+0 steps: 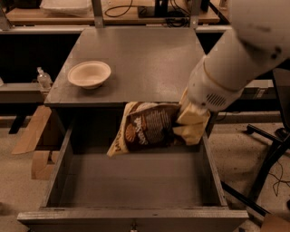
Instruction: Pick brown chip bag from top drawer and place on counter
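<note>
Camera view: hand [185,128] above drawer [59,174] pinches crinkled bag [146,129].

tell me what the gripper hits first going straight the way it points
The gripper, shut on the chip bag, points down-left; beyond the bag it would likely meet the floor of the drawer, though depth is unclear.

floor [253,149]: pale, speckled | rear: light wooden bench [127,19], cables [120,8] | left: cardboard [31,131], bottle [43,78] | gripper [190,125]: centre-right of view
</note>
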You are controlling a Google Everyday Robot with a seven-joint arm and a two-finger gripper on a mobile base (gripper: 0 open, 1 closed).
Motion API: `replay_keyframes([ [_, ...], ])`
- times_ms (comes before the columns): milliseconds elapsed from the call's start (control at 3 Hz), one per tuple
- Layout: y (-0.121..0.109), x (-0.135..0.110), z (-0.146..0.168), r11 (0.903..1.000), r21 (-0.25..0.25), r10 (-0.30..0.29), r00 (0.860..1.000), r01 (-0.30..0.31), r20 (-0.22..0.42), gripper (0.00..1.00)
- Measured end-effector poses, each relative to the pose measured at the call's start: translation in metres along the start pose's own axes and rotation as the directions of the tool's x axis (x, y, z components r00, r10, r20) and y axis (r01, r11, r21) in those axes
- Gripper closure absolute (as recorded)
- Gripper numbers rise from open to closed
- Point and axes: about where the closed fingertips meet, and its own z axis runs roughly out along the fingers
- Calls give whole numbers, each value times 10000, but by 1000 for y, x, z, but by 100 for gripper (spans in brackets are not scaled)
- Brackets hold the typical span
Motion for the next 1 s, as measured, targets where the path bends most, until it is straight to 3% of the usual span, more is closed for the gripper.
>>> replay_keyframes([
  [333,-33,-13,-48,9985,430,354,9993,-350,-87,100],
  [667,-79,-24,-84,9862,1134,1225,9924,-1206,-100,100],
  [1000,-144,-46,-124,9249,2684,2541,9629,-2693,905,100],
])
